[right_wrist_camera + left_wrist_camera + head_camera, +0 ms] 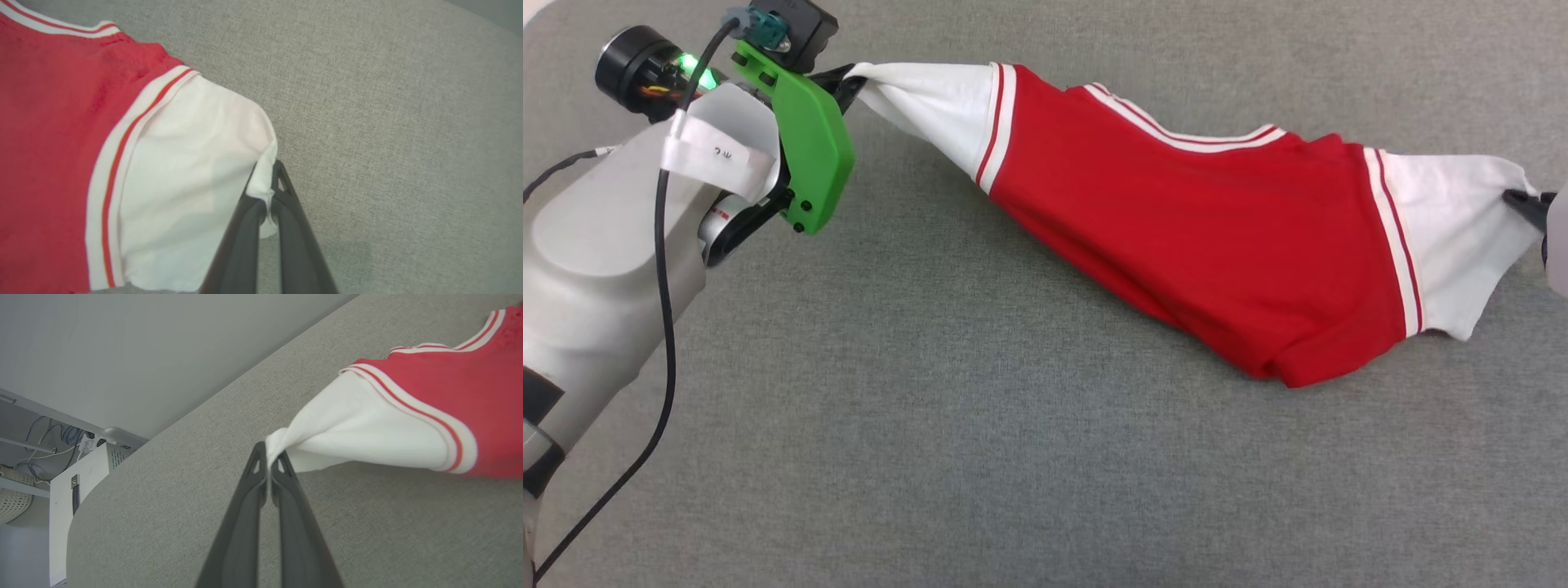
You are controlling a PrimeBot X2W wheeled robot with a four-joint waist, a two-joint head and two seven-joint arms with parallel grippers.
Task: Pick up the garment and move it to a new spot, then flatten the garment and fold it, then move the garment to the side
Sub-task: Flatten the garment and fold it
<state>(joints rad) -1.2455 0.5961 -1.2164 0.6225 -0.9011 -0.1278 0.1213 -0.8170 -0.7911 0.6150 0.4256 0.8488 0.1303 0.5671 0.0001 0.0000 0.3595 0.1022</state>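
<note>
- Two pinches carry the job in your head view. The bright red soft T-shirt with white short sleeves [1176, 220] is strung across the grey fabric-covered counter [931, 457], from the left gripper [852, 77] at the upper left to the right gripper [1521, 198] at the right edge. Each has its jaws pressed together on a white sleeve tip. The red body sags between them, bunched and doubled, and its lower fold seems to rest on the counter.
- Left wrist view: on the left gripper [269, 457] the jaws nip only a narrow twist of sleeve cloth at their very tips. I judge that to be your weak point: pull the arms further apart and this bit could slide out.
- Right wrist view: on the right gripper [269, 192] the jaws are clamped on a small tuck of the sleeve's edge, with a scrap of cloth poking out below the tips. The same risk applies here. Lose one sleeve and the shirt would likely swing to the other side in a heap.
- Lifting unevenly, or dragging the sagging body over the rough counter cloth, would likely set creases that you must flatten afterwards.
</note>
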